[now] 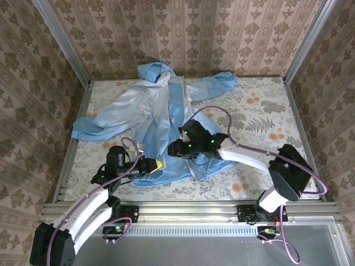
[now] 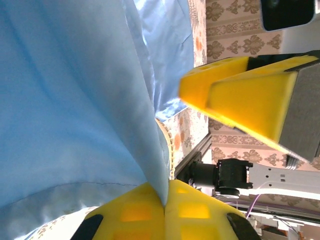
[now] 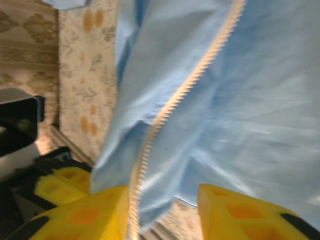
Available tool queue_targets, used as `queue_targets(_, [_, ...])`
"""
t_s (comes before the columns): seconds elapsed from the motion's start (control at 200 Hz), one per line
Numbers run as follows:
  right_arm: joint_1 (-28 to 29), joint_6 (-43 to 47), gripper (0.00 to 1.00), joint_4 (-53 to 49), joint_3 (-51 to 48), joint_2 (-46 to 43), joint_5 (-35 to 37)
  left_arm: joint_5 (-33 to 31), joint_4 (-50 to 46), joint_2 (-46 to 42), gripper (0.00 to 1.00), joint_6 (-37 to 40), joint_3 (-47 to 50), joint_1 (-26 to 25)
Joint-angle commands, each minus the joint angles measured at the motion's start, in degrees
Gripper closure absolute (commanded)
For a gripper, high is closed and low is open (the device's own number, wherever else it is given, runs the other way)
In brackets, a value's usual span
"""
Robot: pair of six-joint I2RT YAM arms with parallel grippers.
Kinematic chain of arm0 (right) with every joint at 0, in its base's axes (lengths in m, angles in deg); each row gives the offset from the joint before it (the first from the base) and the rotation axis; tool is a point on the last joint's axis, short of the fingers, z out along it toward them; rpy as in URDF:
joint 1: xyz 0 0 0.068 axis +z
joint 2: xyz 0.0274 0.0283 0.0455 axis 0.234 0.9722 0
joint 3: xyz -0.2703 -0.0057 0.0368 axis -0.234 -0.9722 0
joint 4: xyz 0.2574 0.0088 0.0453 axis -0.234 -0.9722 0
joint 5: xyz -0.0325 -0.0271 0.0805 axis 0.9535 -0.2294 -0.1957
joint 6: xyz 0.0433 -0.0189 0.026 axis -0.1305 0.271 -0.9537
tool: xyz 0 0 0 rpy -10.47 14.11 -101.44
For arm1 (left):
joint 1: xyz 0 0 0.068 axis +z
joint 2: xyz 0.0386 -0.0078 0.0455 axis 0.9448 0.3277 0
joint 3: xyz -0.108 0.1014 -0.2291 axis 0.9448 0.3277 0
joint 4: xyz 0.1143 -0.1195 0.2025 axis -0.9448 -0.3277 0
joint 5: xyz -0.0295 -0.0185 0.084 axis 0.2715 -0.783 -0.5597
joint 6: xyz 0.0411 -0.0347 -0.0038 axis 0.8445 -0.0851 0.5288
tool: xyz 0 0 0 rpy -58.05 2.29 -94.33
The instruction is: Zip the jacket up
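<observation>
Here, the jacket [image 1: 150, 111] lies spread over the left and middle of the table [image 1: 260, 111]. Its hood is against the far edge and its hem is close to the near edge. One sleeve reaches toward the left edge.

Your left gripper [image 1: 151, 165] sits at the hem, by the near edge. In its wrist view the two yellow pads [image 2: 135, 215] are clenched together, with a fold of light-blue fabric pinched between them.

Your right gripper [image 1: 176, 148] hangs over the lower front of the jacket, just beside the left one. In its wrist view the yellow fingers [image 3: 240, 215] stand apart, released. The whitish zipper strip [image 3: 175, 100] runs down along the fabric edge into the gap between them. You cannot tell from these views whether either finger touches the cloth.
</observation>
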Motion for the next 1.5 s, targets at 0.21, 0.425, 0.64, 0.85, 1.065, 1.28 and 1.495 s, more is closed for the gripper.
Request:
queue_targets(0.21, [-1.96, 18.59, 0.48, -29.67, -0.4, -5.24, 16.37, -0.81, -10.3, 0.52, 1.0, 8.98, -5.05, 2.38])
queue_targets(0.425, [-1.87, 20.22, 0.45, -30.8, -2.68, -4.4, 18.58, -1.12, -10.33, 3.65, 1.0, 10.6, -5.76, 2.56])
queue_targets(0.64, [-1.35, 20.53, 0.42, -27.78, -2.36, -1.2, 14.21, -0.68, -8.84, 6.54, 1.0, 11.02, -6.2, 2.53])
queue_targets(0.85, [0.28, 20.59, 0.41, -26.96, -1.17, 2.82, 13.59, -0.4, -7.82, 10.23, 1.0, 12.39, -7.09, 2.44])
queue_targets(1.065, [1.72, 20.52, 0.41, -27.06, -0.45, 6.67, 13.04, -0.09, -5.32, 12.94, 1.0, 12.17, -6.73, 2.48])
queue_targets(1.28, [3.38, 18.9, 0.41, -29.43, 0.35, 5.52, 15.34, -0.35, -5.35, 13.88, 1.0, 12.73, -6.84, 2.48])
queue_targets(1.495, [5.23, 18.17, 0.44, -32.82, 0.73, 1.74, 17.6, -0.57, -5.16, 15.09, 1.0, 13.22, -7.04, 2.47])
